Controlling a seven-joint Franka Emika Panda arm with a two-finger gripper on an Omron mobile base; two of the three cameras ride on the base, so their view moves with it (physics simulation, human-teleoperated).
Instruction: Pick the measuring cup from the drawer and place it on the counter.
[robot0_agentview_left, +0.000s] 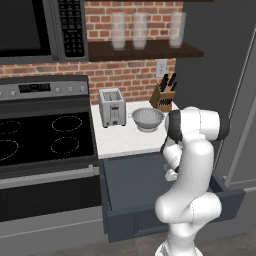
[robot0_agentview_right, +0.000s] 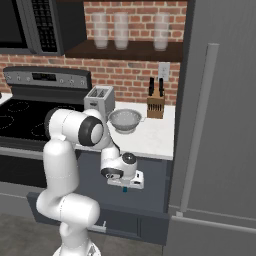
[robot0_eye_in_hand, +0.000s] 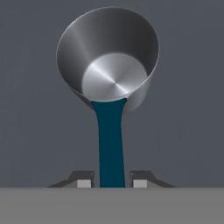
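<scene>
The measuring cup (robot0_eye_in_hand: 109, 74) has a steel bowl and a thin teal-blue handle, and lies against the dark floor of the open drawer (robot0_agentview_left: 132, 182). In the hand view the handle runs straight down between my fingertips (robot0_eye_in_hand: 85, 179). My gripper (robot0_eye_in_hand: 112, 181) is open, one tip on each side of the handle with a narrow gap to it. From the right base view the hand reaches down into the drawer (robot0_agentview_right: 152, 177), and a teal bit of the measuring cup (robot0_agentview_right: 125, 189) shows under it. The white counter (robot0_agentview_left: 125, 140) lies just behind the drawer.
On the counter (robot0_agentview_right: 150, 137) stand a toaster (robot0_agentview_left: 112, 107), a steel colander (robot0_agentview_left: 148, 119) and a knife block (robot0_agentview_left: 163, 97). The black stovetop (robot0_agentview_left: 40, 137) is to the left. A tall grey fridge (robot0_agentview_right: 220, 125) closes off the right side.
</scene>
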